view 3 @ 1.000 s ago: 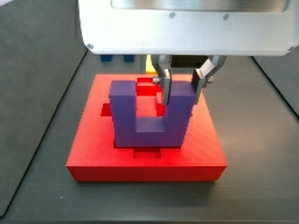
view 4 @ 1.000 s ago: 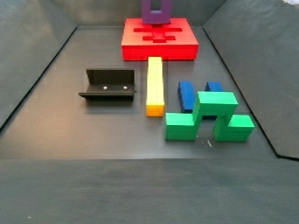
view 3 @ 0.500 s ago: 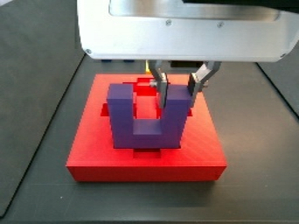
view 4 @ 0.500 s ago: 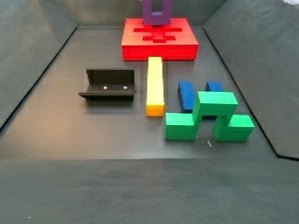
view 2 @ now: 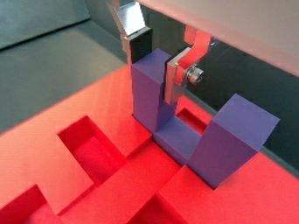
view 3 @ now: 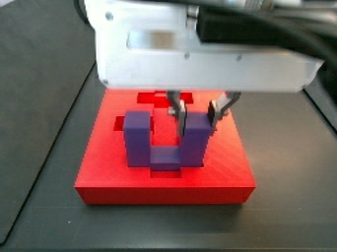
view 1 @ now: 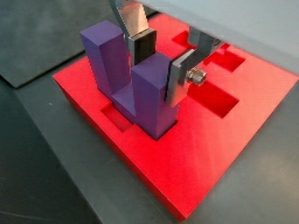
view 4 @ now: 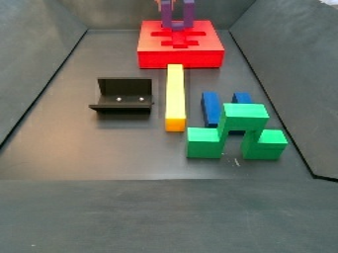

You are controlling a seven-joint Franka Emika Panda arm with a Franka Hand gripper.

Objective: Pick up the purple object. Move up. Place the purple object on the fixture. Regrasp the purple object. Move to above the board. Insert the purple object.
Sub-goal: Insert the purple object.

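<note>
In a wrist view my hand (view 1: 163, 63) has its flat silver plates and dark pads clamped on one square prong of the purple object (view 1: 131, 80), a matte plastic U standing prongs-up. Its base sits down in a recess of the board (view 1: 222, 149), a thick red slab with smooth top and sharp-edged cutouts.

In a wrist view from the opposite side my hand (view 2: 159, 66) grips the farther prong of the purple object (view 2: 193, 127) from both flat faces; the free prong stands apart, and the joining base lies sunk between the red walls of the board (view 2: 82, 188), whose angular channels branch around it.

In a side view my hand (view 3: 195, 111) reaches down from the big pale housing onto the right prong of the purple object (view 3: 161, 143), which stands low in the middle of the board (view 3: 165, 187).

In a side view the board (view 4: 181, 47) lies at the far end of the dark floor with the purple object (view 4: 177, 12) on it; my hand is cut off there. Nearer sit the black fixture (view 4: 123, 97), a long yellow bar (view 4: 175, 94), a blue block (view 4: 211, 106) and chunky green blocks (view 4: 232, 130).
</note>
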